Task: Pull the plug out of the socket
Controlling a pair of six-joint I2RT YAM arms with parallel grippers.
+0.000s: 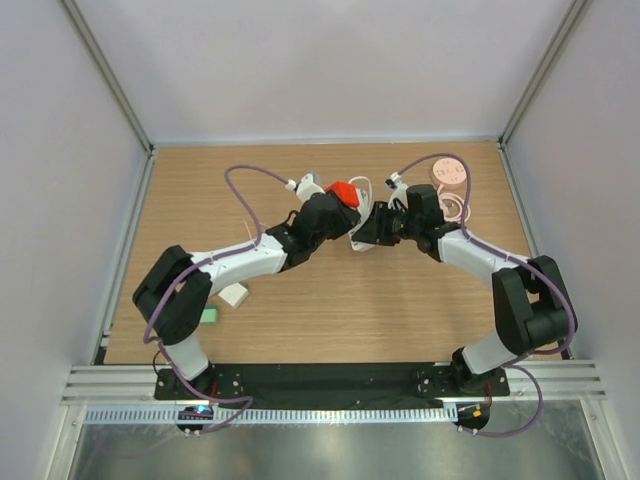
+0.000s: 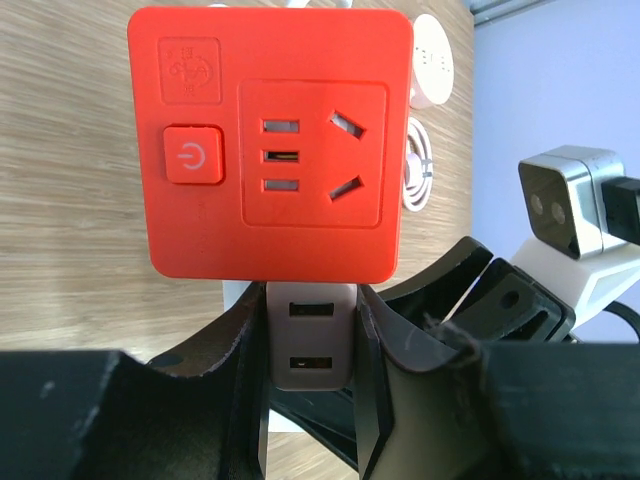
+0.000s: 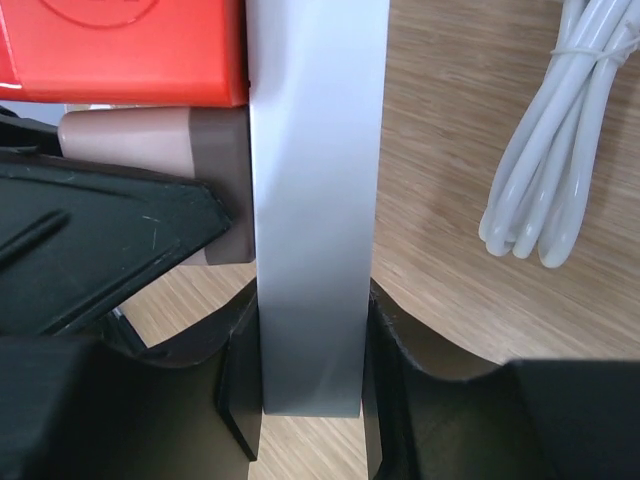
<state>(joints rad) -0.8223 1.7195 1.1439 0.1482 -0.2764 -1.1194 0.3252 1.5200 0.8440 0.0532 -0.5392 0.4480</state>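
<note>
A taupe plug with two USB slots (image 2: pixel 310 335) sits just below a red socket cube (image 2: pixel 270 150). My left gripper (image 2: pixel 310 370) is shut on the plug, one finger on each side. Both sit against a white socket strip (image 3: pixel 315 200), seen edge-on in the right wrist view, with the plug (image 3: pixel 150 140) and red cube (image 3: pixel 120 50) on its left face. My right gripper (image 3: pixel 312 390) is shut on the strip's near end. From above, the red cube (image 1: pixel 345 192) shows between the left gripper (image 1: pixel 345 212) and right gripper (image 1: pixel 362 238); the plug is hidden there.
A bundled white cable (image 3: pixel 550 150) lies on the wooden table right of the strip. A pink round disc and a coiled pink cable lie at the back right. A white block (image 1: pixel 233 294) and a green block (image 1: pixel 209 315) lie near the left arm. Walls enclose three sides.
</note>
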